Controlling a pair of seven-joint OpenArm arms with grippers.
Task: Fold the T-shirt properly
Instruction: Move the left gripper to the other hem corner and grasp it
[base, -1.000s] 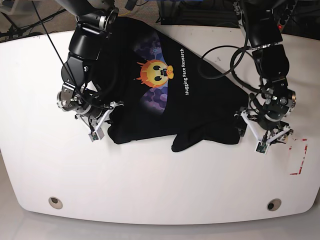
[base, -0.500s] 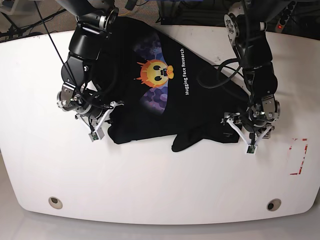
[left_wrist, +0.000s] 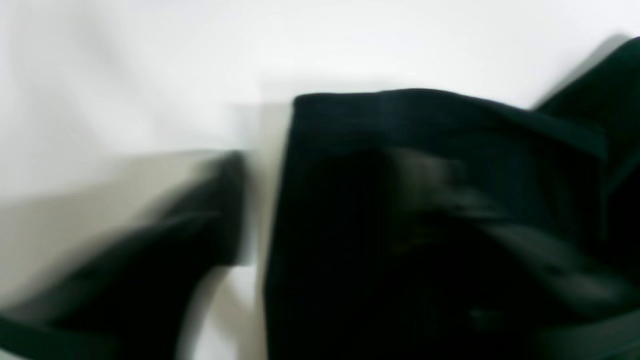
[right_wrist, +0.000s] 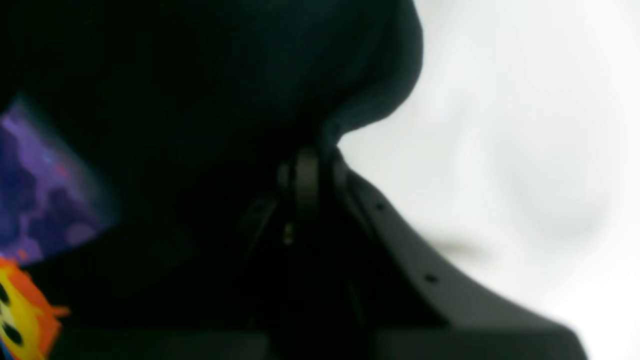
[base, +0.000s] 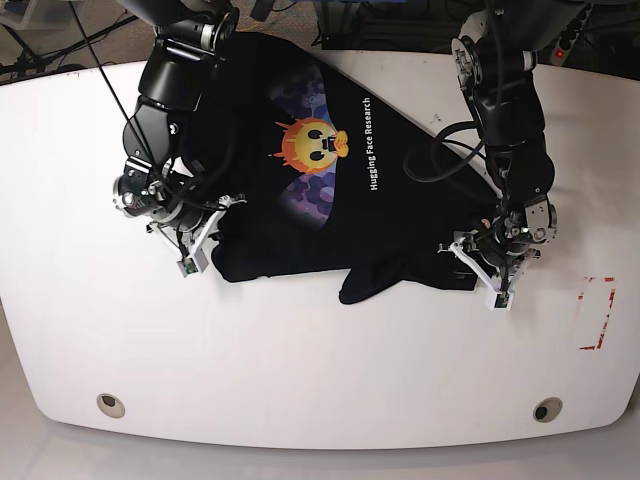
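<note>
The black T-shirt (base: 400, 220) lies spread on the white table (base: 320, 360), with its orange-yellow face print (base: 312, 145) and white text facing up. My right gripper (base: 200, 245), on the left of the base view, is shut on the shirt's left edge. The right wrist view shows its fingertips (right_wrist: 305, 170) pinching black cloth (right_wrist: 200, 100). My left gripper (base: 478, 272) stands over the shirt's lower right corner with its jaws apart. The blurred left wrist view shows a folded hem (left_wrist: 425, 200) beside one dark finger (left_wrist: 200, 220), with a gap between them.
Black cables (base: 440, 140) from the left arm trail over the shirt's right side. A red-marked rectangle (base: 597, 312) sits near the table's right edge. Two round holes (base: 111, 404) (base: 547, 409) lie near the front edge. Bare white table runs along the front.
My left gripper has moved in from the right onto the shirt's lower right corner, and its jaws have narrowed. The right gripper has kept its hold and barely shifted.
</note>
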